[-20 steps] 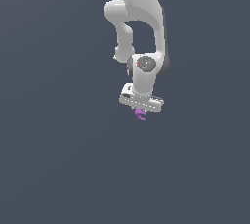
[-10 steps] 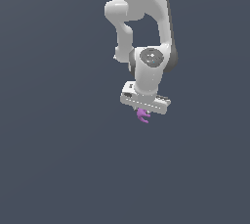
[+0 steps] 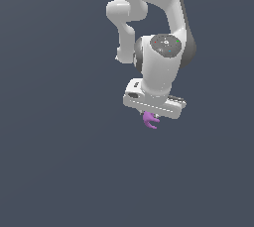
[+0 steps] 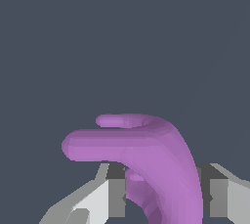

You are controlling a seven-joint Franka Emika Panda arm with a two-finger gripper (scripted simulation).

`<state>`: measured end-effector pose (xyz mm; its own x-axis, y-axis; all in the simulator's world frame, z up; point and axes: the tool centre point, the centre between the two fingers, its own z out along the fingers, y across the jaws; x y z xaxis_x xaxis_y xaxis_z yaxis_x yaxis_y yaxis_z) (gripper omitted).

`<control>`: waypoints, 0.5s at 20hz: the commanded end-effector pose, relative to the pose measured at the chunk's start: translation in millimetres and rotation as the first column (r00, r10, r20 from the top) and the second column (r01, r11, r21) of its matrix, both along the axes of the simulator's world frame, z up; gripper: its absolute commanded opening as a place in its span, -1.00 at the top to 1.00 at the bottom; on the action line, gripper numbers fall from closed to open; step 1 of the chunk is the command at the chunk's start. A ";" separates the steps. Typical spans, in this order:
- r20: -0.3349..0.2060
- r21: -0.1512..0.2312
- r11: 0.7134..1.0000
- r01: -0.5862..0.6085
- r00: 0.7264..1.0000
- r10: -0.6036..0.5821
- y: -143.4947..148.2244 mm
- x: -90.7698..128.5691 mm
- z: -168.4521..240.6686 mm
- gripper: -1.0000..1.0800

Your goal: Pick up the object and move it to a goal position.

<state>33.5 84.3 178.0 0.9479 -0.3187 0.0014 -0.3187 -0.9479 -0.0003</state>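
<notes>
The object (image 3: 150, 120) is a small purple curled shape with short prongs, hanging just below the white hand of the arm in the exterior view. My gripper (image 3: 151, 118) is shut on it, and its fingers are mostly hidden behind the hand there. In the wrist view the object (image 4: 146, 154) fills the lower middle, curving out with two rounded prongs, and it sits between the two fingers (image 4: 113, 191) of my gripper (image 4: 163, 193).
A plain dark grey surface (image 3: 59, 161) fills the whole scene in both views. The white arm (image 3: 158, 32) comes down from the top of the exterior view. No other object shows.
The arm has shifted slightly toward the exterior view's right and the wrist has turned, with the object still held under the hand.
</notes>
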 end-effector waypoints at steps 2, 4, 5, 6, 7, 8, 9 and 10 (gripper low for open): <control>-0.001 0.000 1.000 -0.001 1.000 0.001 2.2 15.3 18.3 1.00; -0.001 0.000 1.000 -0.001 1.000 0.001 3.0 22.3 26.3 1.00; -0.001 0.000 1.000 -0.001 1.000 0.001 3.4 25.4 29.7 1.00; -0.001 0.000 1.000 -0.001 1.000 0.001 3.8 28.2 32.9 1.00; -0.001 0.000 1.000 -0.001 1.000 0.001 4.1 30.8 35.7 1.00; -0.001 0.000 1.000 -0.001 1.000 0.001 4.4 33.1 38.2 1.00; -0.001 0.000 1.000 -0.001 1.000 0.001 4.6 35.2 40.5 1.00; -0.001 0.000 1.000 -0.001 1.000 0.001 4.8 37.1 42.5 1.00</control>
<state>67.3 88.8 216.9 0.9480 -0.3181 0.0008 -0.3181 -0.9480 -0.0002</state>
